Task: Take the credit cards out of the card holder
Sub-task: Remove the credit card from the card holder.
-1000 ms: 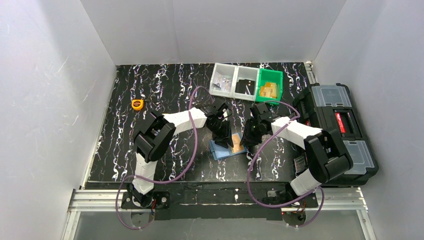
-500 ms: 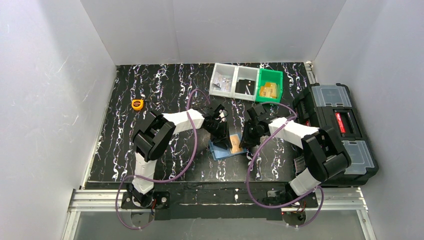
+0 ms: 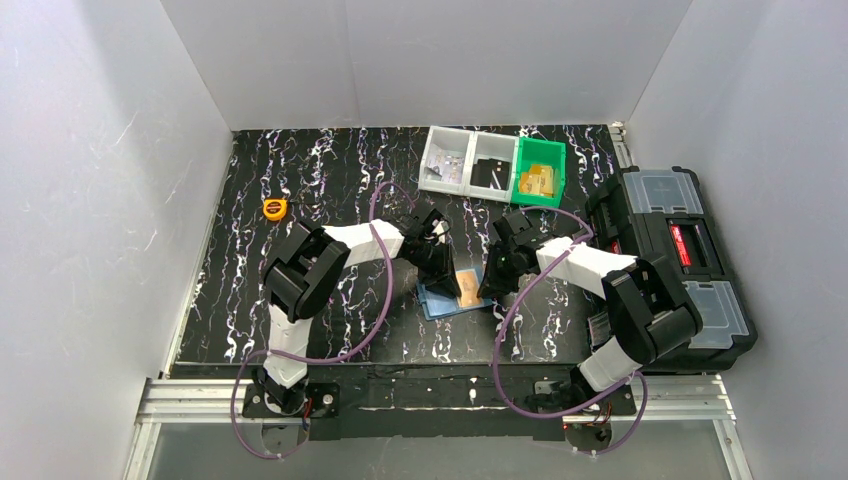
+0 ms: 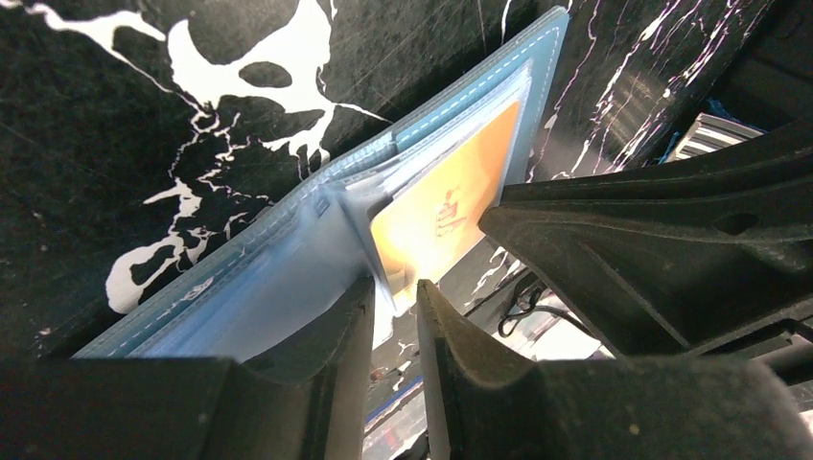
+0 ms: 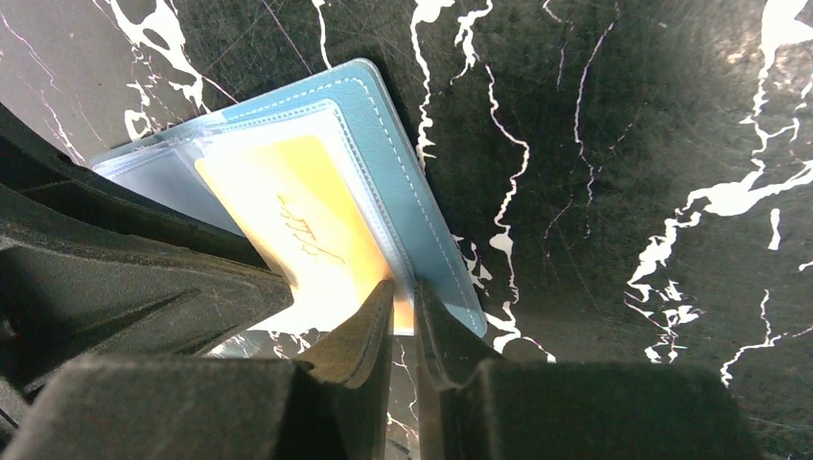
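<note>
On the counter (image 3: 300, 180), left tool (image 4: 395, 287) at card holder (image 5: 407, 172), right tool (image 5: 403, 287) at card (image 5: 297, 220), nearly together, can't tell if clamped; I pull next.

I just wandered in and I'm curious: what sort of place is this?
Probably a robot test booth: plain white panel walls, two white-and-black robot arms mounted on an aluminium frame, and a black hard-plastic toolbox.

Card holder (image 3: 443, 301): on desk (image 3: 300, 180), centre.
Card (image 3: 469, 289): in card holder, right half.
Bins (image 3: 492, 163): behind, at far edge.
Tape measure (image 3: 274, 209): far left.
Toolbox (image 3: 680, 260): right of desk.
</note>
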